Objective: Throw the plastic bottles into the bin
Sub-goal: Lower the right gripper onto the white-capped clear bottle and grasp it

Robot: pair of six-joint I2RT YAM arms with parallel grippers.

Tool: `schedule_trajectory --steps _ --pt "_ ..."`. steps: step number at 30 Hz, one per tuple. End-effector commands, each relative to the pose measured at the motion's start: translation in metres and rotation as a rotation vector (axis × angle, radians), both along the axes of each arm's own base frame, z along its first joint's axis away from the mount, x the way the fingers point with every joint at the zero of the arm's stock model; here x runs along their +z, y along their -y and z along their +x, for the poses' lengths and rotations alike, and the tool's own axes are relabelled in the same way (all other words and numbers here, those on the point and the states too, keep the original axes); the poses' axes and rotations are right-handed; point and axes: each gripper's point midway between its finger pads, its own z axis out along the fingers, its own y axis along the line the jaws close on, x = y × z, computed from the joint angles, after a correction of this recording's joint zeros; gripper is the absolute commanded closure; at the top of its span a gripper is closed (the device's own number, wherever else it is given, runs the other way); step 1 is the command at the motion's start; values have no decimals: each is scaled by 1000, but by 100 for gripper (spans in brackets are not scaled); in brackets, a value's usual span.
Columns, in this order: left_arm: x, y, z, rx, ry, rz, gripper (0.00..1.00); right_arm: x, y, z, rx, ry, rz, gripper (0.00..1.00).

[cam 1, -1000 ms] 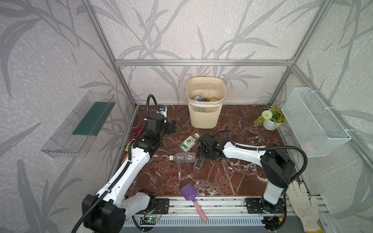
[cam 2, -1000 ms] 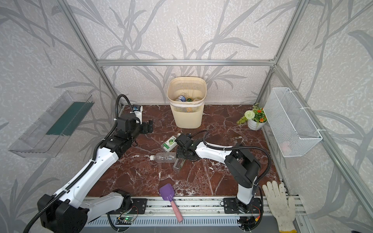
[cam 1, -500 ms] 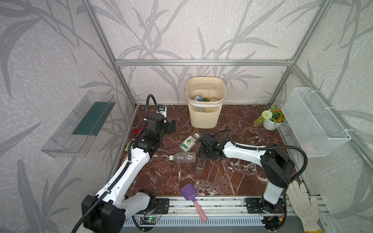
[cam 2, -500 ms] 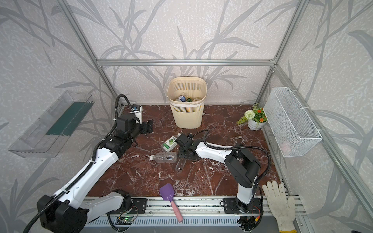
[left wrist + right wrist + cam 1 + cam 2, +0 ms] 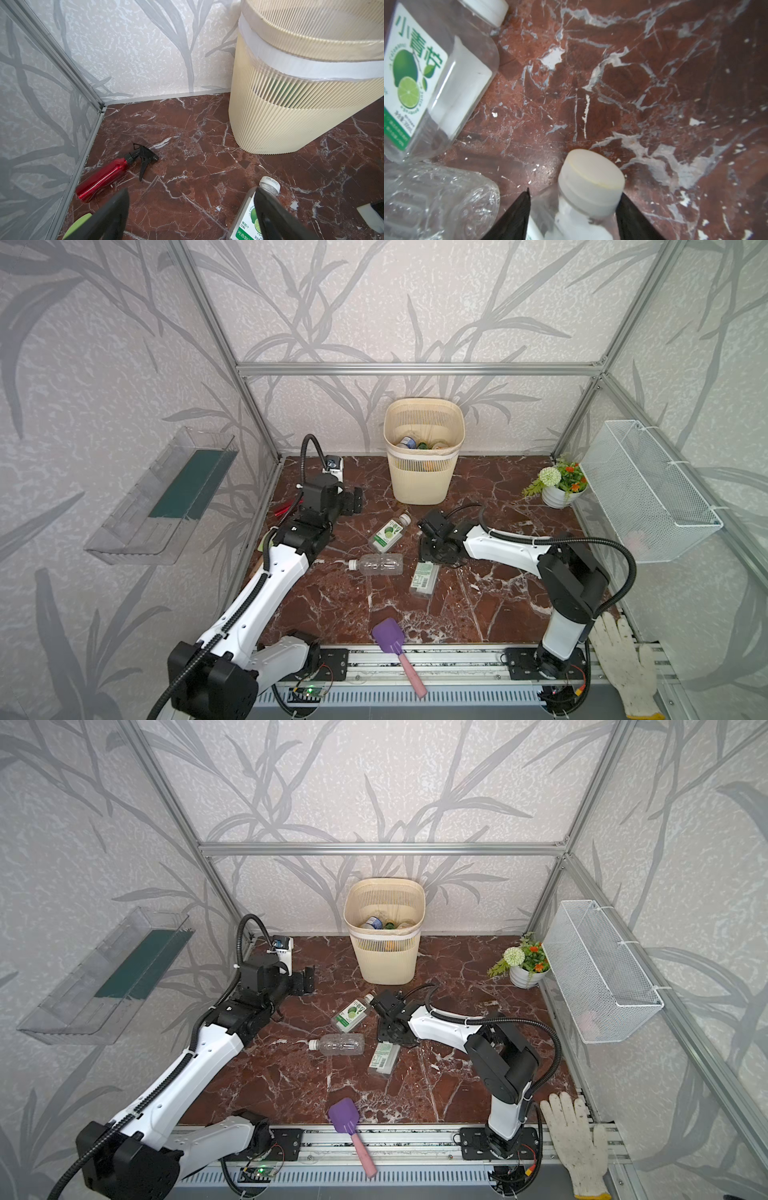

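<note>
Sliding sideways over the past second, the barcode-label bottle (image 5: 424,578) now lies a little clear of the unlabelled clear bottle (image 5: 378,564), both on the marble floor (image 5: 498,614) well in front of the bin (image 5: 422,485). Its white-capped end sits between the fingers of the right gripper (image 5: 574,192), which flank the neck closely; whether they press it cannot be told. A lime-label bottle (image 5: 390,533) lies nearer the bin, cap toward it. The left gripper (image 5: 191,191) hangs off to the bin's left in both top views, jaws spread wide, holding nothing. More bottles (image 5: 409,443) lie inside the bin.
</note>
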Motion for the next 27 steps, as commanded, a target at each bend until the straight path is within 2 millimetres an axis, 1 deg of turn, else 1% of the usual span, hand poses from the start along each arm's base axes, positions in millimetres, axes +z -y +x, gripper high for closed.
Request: schedule_trajectory --steps 1,4,6,9,13,16,18,22,25,27 --pt "11 -1 1 15 26 -15 8 -6 -8 -8 5 -48 42 34" --pt "11 1 1 2 21 -23 8 -10 -11 -11 -1 -65 68 33" --pt "11 0 1 5 24 -21 8 -10 -10 -11 2 -68 65 29" --pt "11 0 1 5 21 -20 8 -9 -4 -14 33 -69 23 21" --pt "11 0 1 8 22 -15 8 -4 12 -23 73 -71 -73 12" --pt "11 1 1 1 18 -19 8 3 14 -33 108 -48 -117 8" --pt "9 1 1 3 16 -15 8 5 10 -38 118 -45 -121 7" --pt "8 2 2 1 9 -14 8 -2 1 -49 121 -65 -112 6" --pt "6 0 3 10 6 -6 8 -8 1 -53 108 -91 -125 6" --pt "6 1 3 6 4 -9 8 -10 4 -55 98 -100 -134 9"
